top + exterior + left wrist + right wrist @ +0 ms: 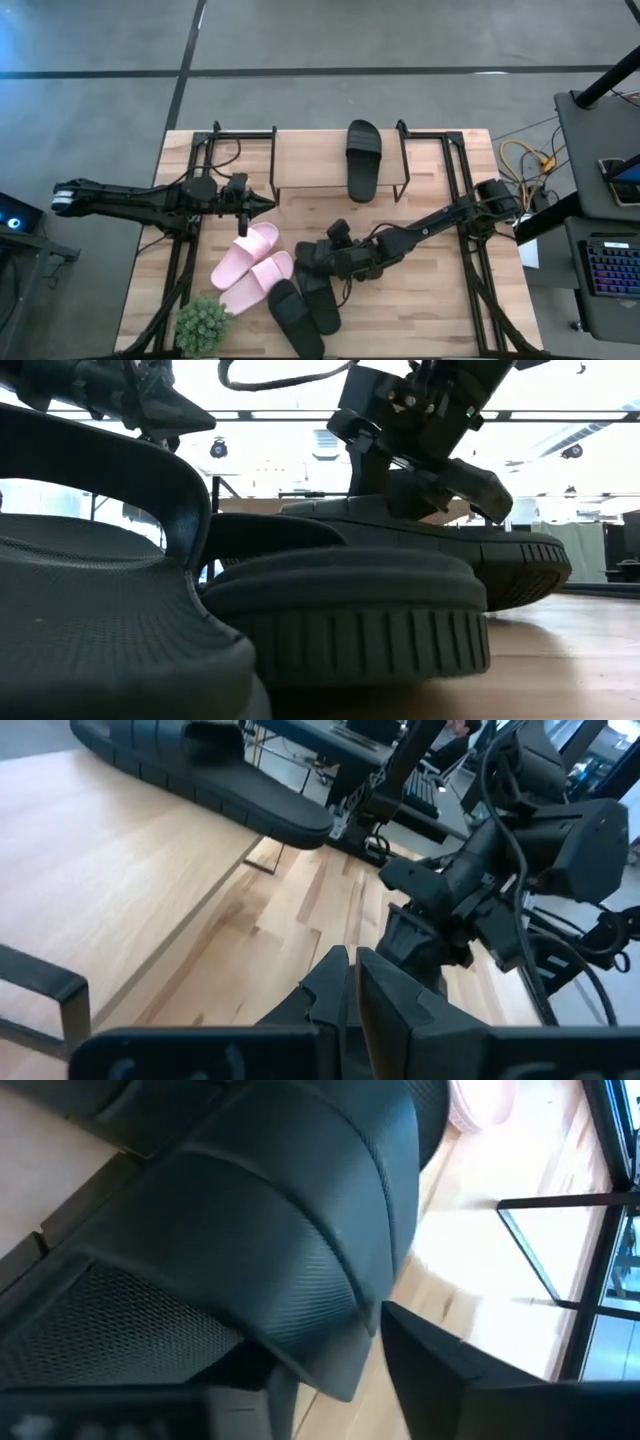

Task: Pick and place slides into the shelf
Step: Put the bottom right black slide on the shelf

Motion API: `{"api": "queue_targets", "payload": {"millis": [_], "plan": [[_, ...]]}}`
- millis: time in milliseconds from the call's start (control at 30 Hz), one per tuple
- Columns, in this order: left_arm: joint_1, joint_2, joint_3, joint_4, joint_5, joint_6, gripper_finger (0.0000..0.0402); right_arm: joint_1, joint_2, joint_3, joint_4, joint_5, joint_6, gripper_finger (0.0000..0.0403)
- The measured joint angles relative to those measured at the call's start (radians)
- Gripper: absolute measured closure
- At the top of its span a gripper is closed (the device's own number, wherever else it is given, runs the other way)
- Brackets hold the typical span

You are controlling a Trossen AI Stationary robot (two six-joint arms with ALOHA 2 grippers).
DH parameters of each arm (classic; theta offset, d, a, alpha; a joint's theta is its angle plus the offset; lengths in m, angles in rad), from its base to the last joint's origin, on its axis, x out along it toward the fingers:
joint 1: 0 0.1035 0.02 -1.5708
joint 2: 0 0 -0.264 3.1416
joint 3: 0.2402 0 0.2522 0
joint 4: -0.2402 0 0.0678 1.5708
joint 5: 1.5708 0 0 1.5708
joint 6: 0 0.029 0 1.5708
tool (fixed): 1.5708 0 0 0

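Observation:
A black slide (363, 160) lies flat across the shelf's top board (310, 160). Two pale pink slides (252, 268) lie side by side on the table, left of centre. Three black slides are bunched near the middle front; two (300, 315) lie overlapping. My right gripper (312, 262) is down on the third (305, 255), whose strap (300, 1230) fills the right wrist view. This slide rests partly on its neighbour (350, 610). My left gripper (268, 203) hovers shut, just in front of the shelf's left end, above the table. My right gripper comes down at a slant from the table's right onto the black slide's strap. One finger (470, 1380) shows outside the strap's edge (350, 1350); the strap hides the other. The slide's sole (500, 565) lies on the neighbouring slide.
A small green plant (203, 322) stands at the table's near left corner. The shelf's black metal legs (403, 190) and the arms' black frames flank the table's left and right sides. Bare wood shows at the near right (420, 310).

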Motion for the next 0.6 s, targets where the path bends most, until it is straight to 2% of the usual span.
{"api": "queue_targets", "payload": {"millis": [200,367,600], "plan": [[0.0,-0.006,0.0,0.001,0.001,-0.001,0.0391,-0.021,0.0,0.042,0.002,0.002,0.0,0.0383],[0.0,-0.017,0.0,0.002,0.001,-0.001,0.0391,-0.044,-0.003,0.128,-0.043,0.052,0.063,0.0388],[0.0,-0.019,-0.001,0.003,0.002,0.002,0.0391,-0.07,-0.021,0.381,-0.201,0.171,0.183,0.0389]]}}
